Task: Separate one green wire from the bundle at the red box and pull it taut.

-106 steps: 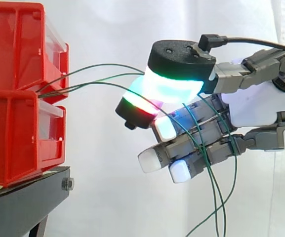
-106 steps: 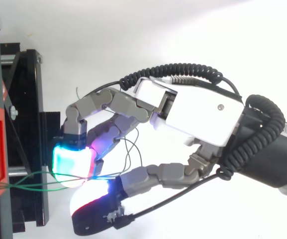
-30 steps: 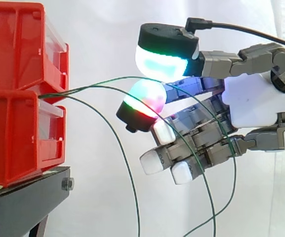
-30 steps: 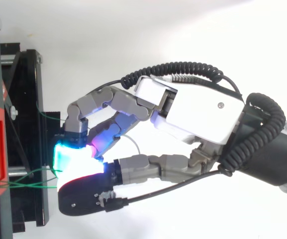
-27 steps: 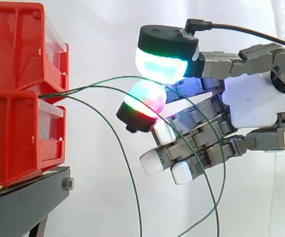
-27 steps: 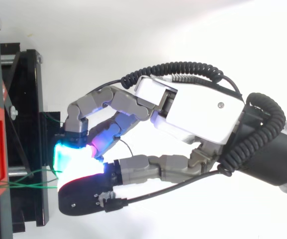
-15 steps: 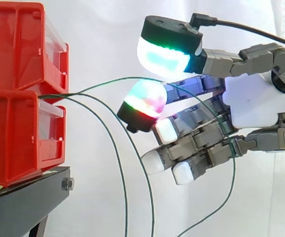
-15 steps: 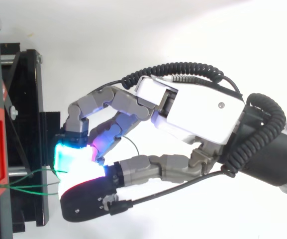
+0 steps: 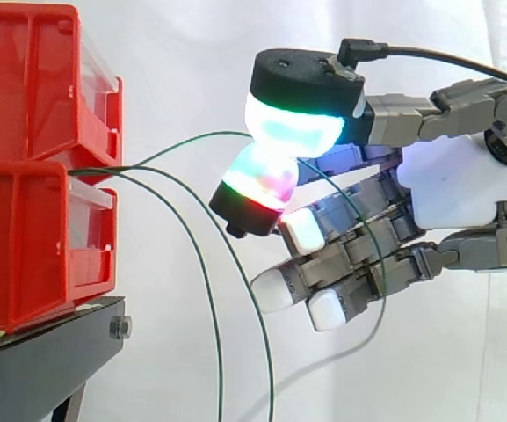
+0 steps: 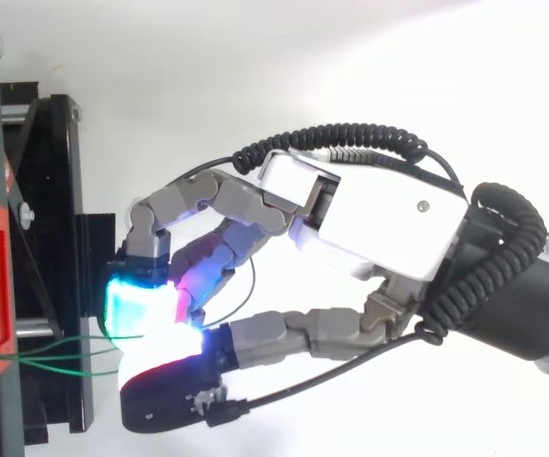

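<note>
Hand [image 9: 451, 189] pinches one thin green wire [image 9: 191, 140] between glowing pads [image 9: 293, 127], near the stacked red plastic bins [image 9: 25, 158]; it arcs slack. Separation looks done; next, draw away until it straightens.

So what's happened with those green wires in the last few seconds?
Two loose wires that lay across the hand have slipped off and now hang down beside the red boxes. The thumb lifted off the fingertip, then came back down. The hand now seems to pinch the one green wire left, which arcs from the boxes to the glowing pads. The boxes and the stand haven't moved.
</note>
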You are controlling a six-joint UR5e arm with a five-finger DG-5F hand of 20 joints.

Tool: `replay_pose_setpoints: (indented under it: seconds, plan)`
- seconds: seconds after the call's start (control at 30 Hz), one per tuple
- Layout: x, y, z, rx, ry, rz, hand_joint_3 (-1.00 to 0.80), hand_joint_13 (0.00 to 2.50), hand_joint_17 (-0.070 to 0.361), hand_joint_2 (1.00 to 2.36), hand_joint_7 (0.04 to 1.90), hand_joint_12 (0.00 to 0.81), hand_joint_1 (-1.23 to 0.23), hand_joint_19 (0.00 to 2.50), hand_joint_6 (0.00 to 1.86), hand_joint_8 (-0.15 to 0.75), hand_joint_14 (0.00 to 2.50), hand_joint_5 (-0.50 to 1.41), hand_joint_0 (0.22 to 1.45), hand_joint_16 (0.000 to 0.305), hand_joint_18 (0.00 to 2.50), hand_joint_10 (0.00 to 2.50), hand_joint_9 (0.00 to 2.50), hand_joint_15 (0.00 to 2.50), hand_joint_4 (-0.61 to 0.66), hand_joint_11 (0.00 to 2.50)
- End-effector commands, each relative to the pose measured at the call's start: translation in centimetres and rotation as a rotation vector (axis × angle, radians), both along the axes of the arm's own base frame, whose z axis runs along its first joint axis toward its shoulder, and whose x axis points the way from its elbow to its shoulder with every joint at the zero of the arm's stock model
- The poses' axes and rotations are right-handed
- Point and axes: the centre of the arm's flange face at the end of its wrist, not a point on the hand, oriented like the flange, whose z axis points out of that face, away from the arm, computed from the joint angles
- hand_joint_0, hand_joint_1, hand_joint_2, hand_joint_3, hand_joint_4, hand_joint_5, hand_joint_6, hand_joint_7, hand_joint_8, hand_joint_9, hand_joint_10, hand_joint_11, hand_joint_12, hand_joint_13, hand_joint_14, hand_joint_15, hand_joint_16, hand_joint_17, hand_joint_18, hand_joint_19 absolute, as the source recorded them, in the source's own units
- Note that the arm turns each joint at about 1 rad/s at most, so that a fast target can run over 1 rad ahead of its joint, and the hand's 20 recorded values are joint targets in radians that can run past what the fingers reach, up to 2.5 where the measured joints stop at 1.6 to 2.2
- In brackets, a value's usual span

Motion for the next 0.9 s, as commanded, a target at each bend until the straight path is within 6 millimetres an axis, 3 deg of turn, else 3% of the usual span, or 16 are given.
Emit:
replay_pose_setpoints:
  seconds: [0.0,0.43,0.87]
  plan:
    - [0.01,0.1,0.06,0.0,-0.001,0.0,-0.24,0.94,0.114,1.01,1.12,0.318,-0.78,0.63,0.91,0.251,0.01,-0.11,0.61,0.051,0.82,0.02,1.21,0.41,0.02,0.56]
    - [-0.31,0.08,-0.11,0.083,-0.014,-0.021,-0.28,0.98,0.134,1.01,1.1,0.364,-0.68,0.6,0.9,0.293,0.01,-0.1,0.58,0.06,0.88,0.01,1.25,0.39,0.06,0.53]
    - [-0.37,0.01,-0.19,0.096,-0.017,-0.028,-0.31,0.97,0.132,1.01,1.07,0.358,-0.61,0.61,0.89,0.292,0.01,-0.11,0.57,0.059,0.85,0.01,1.23,0.39,0.09,0.53]
